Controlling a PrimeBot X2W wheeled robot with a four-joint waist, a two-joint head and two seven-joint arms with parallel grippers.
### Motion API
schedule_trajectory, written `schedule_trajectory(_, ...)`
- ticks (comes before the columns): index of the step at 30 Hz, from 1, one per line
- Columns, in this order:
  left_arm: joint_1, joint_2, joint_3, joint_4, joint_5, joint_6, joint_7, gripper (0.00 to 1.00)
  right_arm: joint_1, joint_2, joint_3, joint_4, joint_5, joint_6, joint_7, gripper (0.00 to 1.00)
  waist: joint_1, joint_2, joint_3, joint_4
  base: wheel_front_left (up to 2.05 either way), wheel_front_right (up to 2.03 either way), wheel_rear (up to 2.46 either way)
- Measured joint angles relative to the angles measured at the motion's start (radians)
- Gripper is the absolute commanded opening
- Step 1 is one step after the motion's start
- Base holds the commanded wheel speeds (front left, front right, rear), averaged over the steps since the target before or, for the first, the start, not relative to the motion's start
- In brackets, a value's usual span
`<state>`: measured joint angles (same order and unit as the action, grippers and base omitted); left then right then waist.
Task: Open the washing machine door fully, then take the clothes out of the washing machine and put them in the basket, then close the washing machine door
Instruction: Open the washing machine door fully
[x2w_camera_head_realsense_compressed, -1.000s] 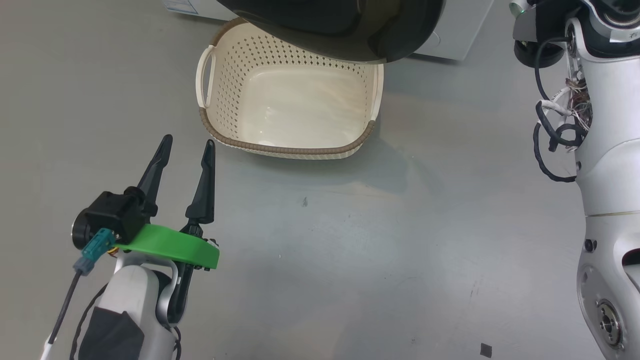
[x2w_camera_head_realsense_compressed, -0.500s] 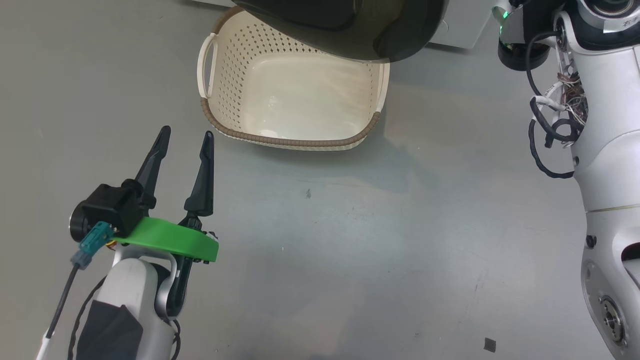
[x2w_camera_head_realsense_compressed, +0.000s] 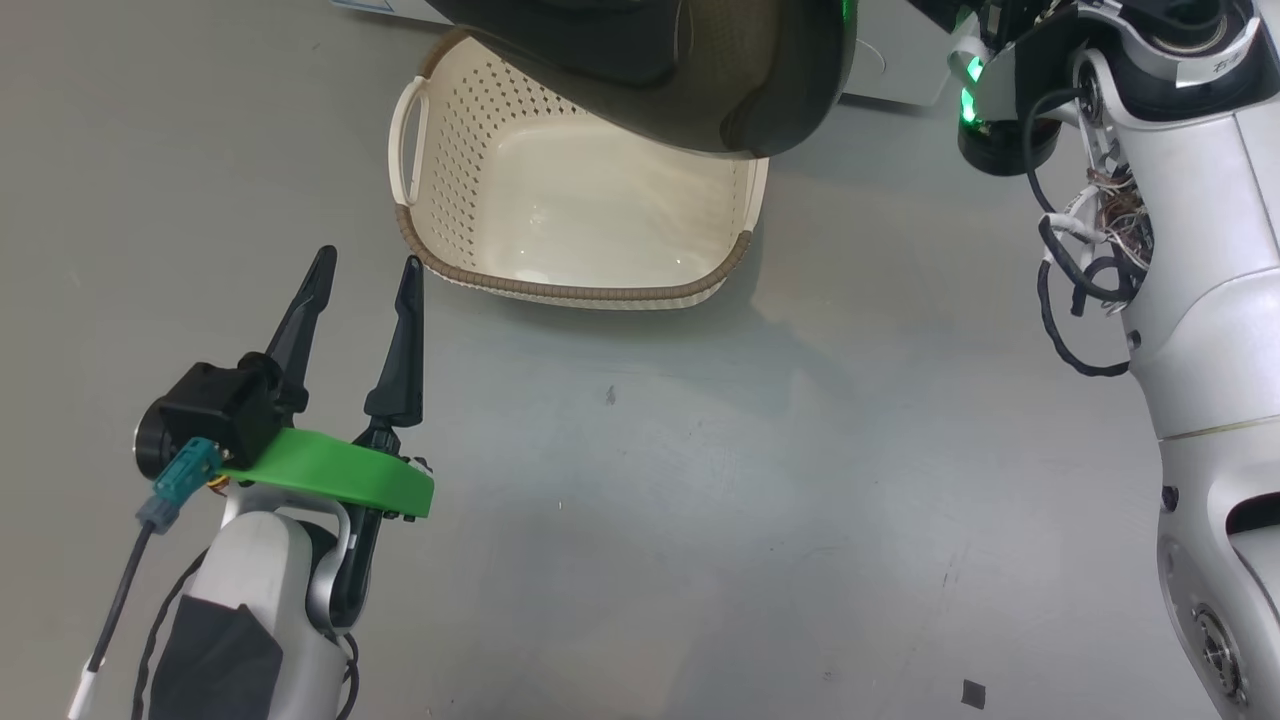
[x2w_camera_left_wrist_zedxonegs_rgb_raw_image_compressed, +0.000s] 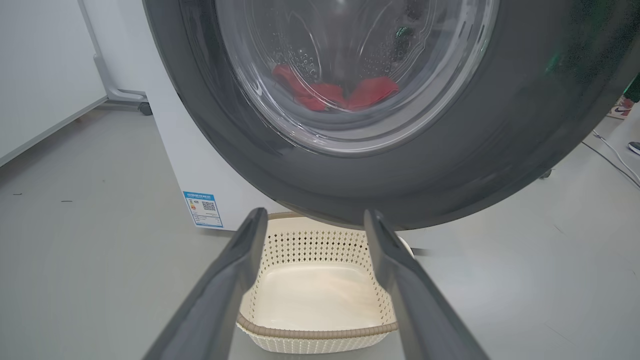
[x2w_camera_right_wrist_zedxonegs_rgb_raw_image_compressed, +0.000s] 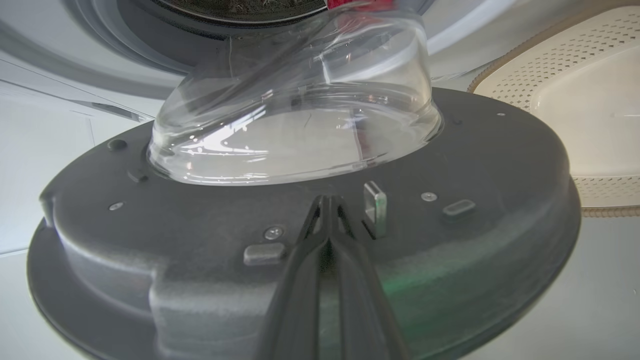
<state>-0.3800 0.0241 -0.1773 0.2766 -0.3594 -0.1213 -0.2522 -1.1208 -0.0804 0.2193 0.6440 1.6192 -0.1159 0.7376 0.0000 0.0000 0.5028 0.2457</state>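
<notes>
Green plastic bracket (x2w_camera_head_realsense_compressed: 330, 480) at the near left carries the left gripper (x2w_camera_head_realsense_compressed: 368, 258), whose two dark fingers stand well apart with nothing between them, pointing far across the bare grey floor (x2w_camera_head_realsense_compressed: 700, 480). At the near right the pale right forearm (x2w_camera_head_realsense_compressed: 1200, 300) rises along the edge of the head view. Just beyond the left fingertips sits the basket (x2w_camera_head_realsense_compressed: 560, 290), cream with a brown rim, standing upright on the floor and holding nothing. In the left wrist view it lies between the spread fingers of the left gripper (x2w_camera_left_wrist_zedxonegs_rgb_raw_image_compressed: 315, 214). Over the basket's far part hangs the washing machine door (x2w_camera_head_realsense_compressed: 700, 70), swung off the front of the washing machine (x2w_camera_left_wrist_zedxonegs_rgb_raw_image_compressed: 200, 170). The right gripper (x2w_camera_right_wrist_zedxonegs_rgb_raw_image_compressed: 327, 200) has its fingers pressed together, gripping nothing, tips at the door's dark inner face just beside a small metal latch piece (x2w_camera_right_wrist_zedxonegs_rgb_raw_image_compressed: 375, 207); whether they touch it I cannot tell. Farthest, through the door's glass, the clothes (x2w_camera_left_wrist_zedxonegs_rgb_raw_image_compressed: 370, 90) lie red in the drum.
</notes>
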Motion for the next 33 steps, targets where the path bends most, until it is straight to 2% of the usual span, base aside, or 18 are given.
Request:
schedule_trajectory(16, 0.001, 0.0, 0.008, 0.005, 0.0, 0.0, 0.0, 1.0, 0.072, 0.001, 0.117, -0.009, 0.113, 0.0, 0.027, 0.0, 0.0, 0.0, -0.057, -0.009, 0.0, 0.0, 0.0)
schedule_trajectory(33, 0.003, 0.0, 0.004, 0.004, 0.006, 0.0, 0.0, 1.0, 0.157, 0.002, 0.29, -0.098, 0.282, -0.002, 0.025, 0.0, 0.0, 0.0, -0.088, -0.006, 0.0, 0.0, 0.0)
